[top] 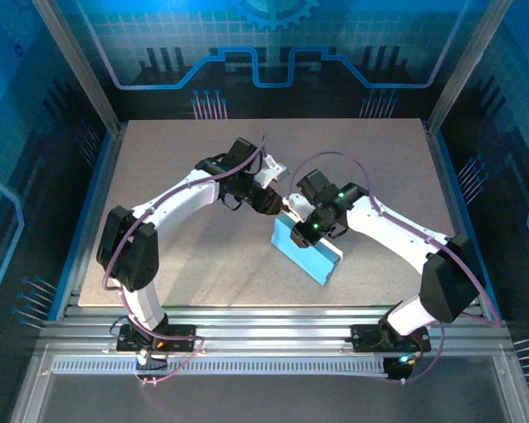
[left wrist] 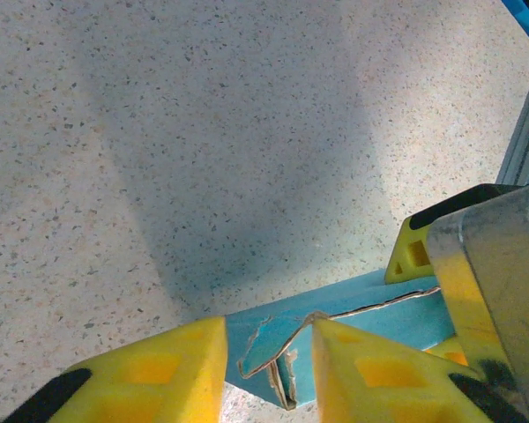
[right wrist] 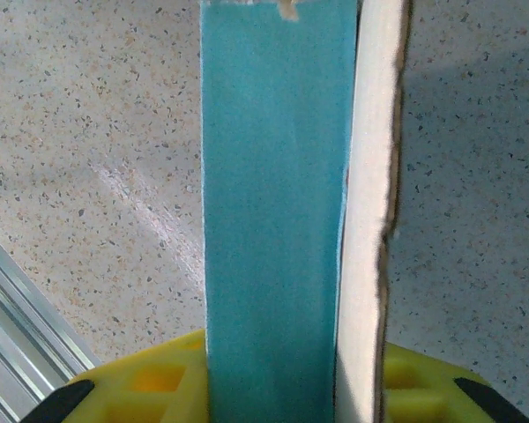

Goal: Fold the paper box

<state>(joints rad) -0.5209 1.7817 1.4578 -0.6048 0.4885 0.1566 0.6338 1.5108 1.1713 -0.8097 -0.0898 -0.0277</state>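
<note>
Two tools meet at the paper box (top: 310, 251), which sits just right of the middle of the speckled surface (top: 379, 159), a light blue flat piece set slantwise from upper left to lower right in the top view. Your right tool (right wrist: 291, 392) is closed on it: in the right wrist view a blue band of cardboard runs straight up from between the yellow fingers (right wrist: 150, 383), with a pale whitish flap edge standing along its right side, and the fingers sit against both. Your left tool (left wrist: 269, 370) stands at the box's far end, on its left; its jaws are narrow, and a frayed, creased corner of the blue cardboard lies in the gap between them. That view does not let you tell whether the pads press the corner or only bracket it. Just beyond the cardboard at the right of that same view you see one yellow finger of the right tool. From above, both tools crowd the box's upper left end, close beside each other, and the rest of the box reaches toward the near right
</note>
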